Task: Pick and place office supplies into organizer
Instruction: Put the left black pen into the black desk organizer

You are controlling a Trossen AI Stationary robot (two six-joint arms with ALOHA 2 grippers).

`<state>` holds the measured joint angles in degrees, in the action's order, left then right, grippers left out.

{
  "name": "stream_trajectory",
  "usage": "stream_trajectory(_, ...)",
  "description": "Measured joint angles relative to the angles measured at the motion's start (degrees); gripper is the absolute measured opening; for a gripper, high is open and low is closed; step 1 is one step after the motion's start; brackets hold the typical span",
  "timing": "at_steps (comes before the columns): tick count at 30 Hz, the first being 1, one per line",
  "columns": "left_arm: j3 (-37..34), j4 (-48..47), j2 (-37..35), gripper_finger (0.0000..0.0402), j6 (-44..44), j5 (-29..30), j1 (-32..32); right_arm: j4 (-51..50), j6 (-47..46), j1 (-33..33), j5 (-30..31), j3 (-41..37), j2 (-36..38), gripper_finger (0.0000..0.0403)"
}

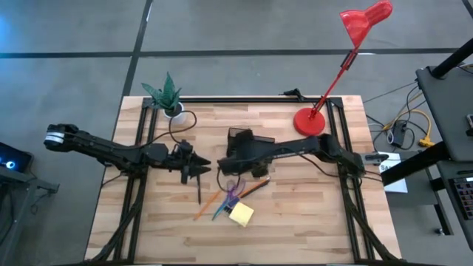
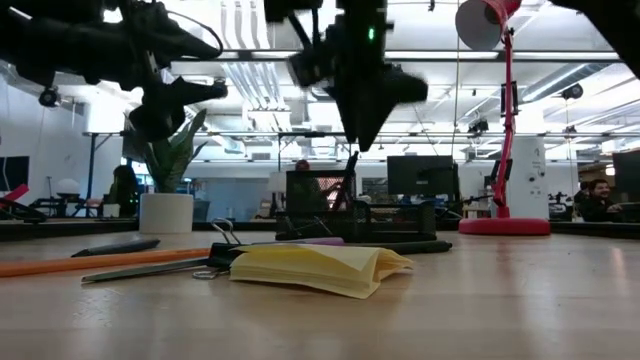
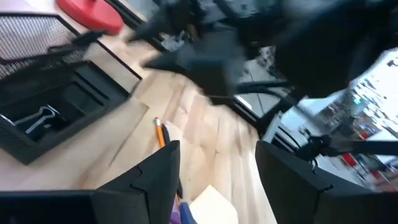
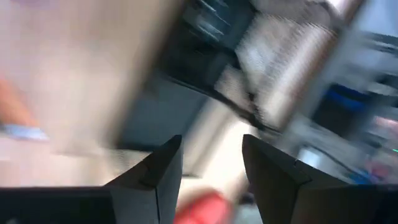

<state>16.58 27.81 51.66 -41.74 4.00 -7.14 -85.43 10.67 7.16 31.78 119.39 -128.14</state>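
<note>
The black mesh organizer stands at the table's middle, toward the far side. My right gripper hovers open just over its near edge, pointing steeply down, with nothing between its fingers. My left gripper waits open to the left, clear of the table. On the near side lie a dark pen, orange pencils, purple-handled scissors and a yellow sticky-note pad. A binder clip lies in one organizer compartment. A thin dark stick leans in the organizer.
A potted green plant stands at the far left. A red desk lamp has its base at the far right. A second binder clip lies near the pad. Bare wood shows along the near edge and at the right.
</note>
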Motion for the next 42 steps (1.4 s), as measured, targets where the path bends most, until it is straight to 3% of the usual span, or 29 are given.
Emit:
stream_trajectory(7,-0.1,-0.3,0.8,0.0195,0.0,-1.5,0.0,7.2,-12.1,4.5,-26.2,3.1,0.5,0.0156)
stream_trajectory(12,-0.1,-0.6,1.6,0.0195,0.0,-4.3,0.0,12.5,-18.7,6.1,-34.6,2.5,0.5,0.0153)
stream_trajectory(21,-0.2,-13.9,2.0,0.0195,-1.5,-9.0,0.1,17.8,-21.3,6.3,-33.9,1.9,0.5,0.0153)
stream_trajectory(25,-0.4,-14.8,1.9,0.0195,-1.2,-13.0,-0.1,24.1,-24.5,6.3,-32.9,1.3,0.5,0.0153)
stream_trajectory(32,-1.8,-15.7,1.0,0.0194,1.6,-20.3,-0.3,25.3,-10.3,6.5,-34.6,-1.6,-1.6,0.0153)
stream_trajectory(38,-2.0,-20.2,0.0,0.0193,1.6,-21.0,-2.4,27.9,-1.6,6.4,-34.6,-2.2,-4.7,0.0153)
stream_trajectory(42,-2.0,-23.7,-0.1,0.0193,-0.1,-20.6,-4.6,36.1,4.4,6.2,-33.7,-1.9,-7.6,0.0153)
